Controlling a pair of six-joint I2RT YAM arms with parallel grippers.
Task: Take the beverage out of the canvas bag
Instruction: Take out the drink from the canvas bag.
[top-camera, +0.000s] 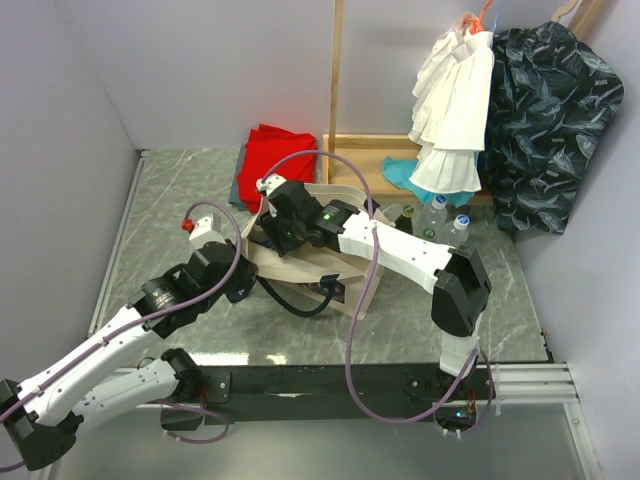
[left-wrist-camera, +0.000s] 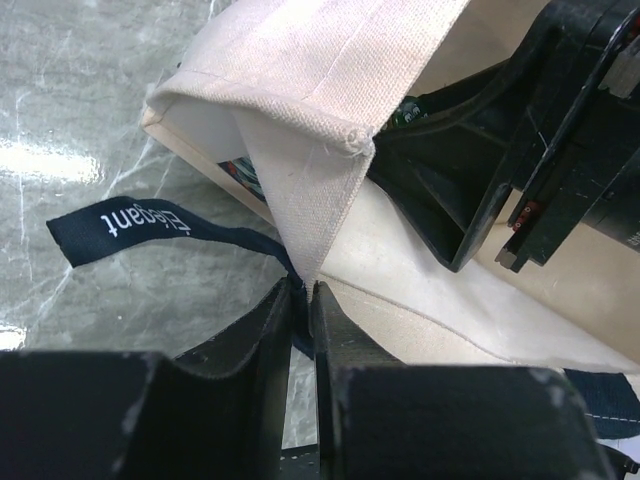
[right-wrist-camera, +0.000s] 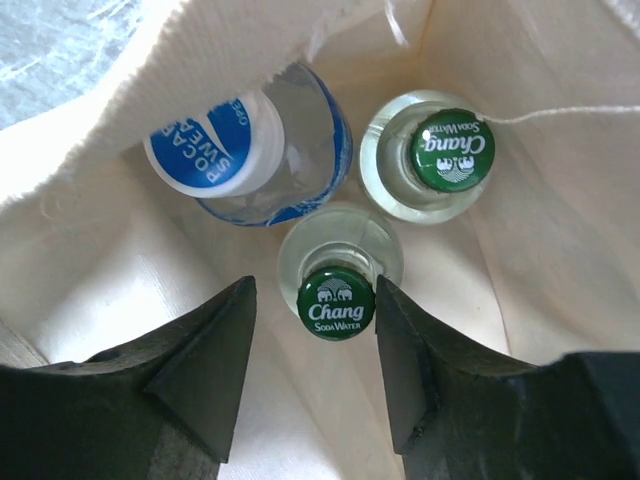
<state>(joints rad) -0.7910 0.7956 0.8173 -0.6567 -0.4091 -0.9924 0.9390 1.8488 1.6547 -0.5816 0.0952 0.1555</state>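
Canvas bag: stands mid-tabletop between my two arms, mouth open upward, navy strap trailing off its near corner.
Left jaws: narrow, pinched on a folded corner of the bag's rim where the strap meets it.
Right jaws: wide, lowered into the bag's mouth, one on each side of a green cap, not closed on it.
Beverage: Chang soda water bottle, upright inside the bag, directly between my right jaws.
Also in the bag: a second Chang bottle further in and a clear bottle with blue-and-white cap, both just beside the first.
Behind the bag: red cloth at the back left; several bottles standing on the tabletop to the right.
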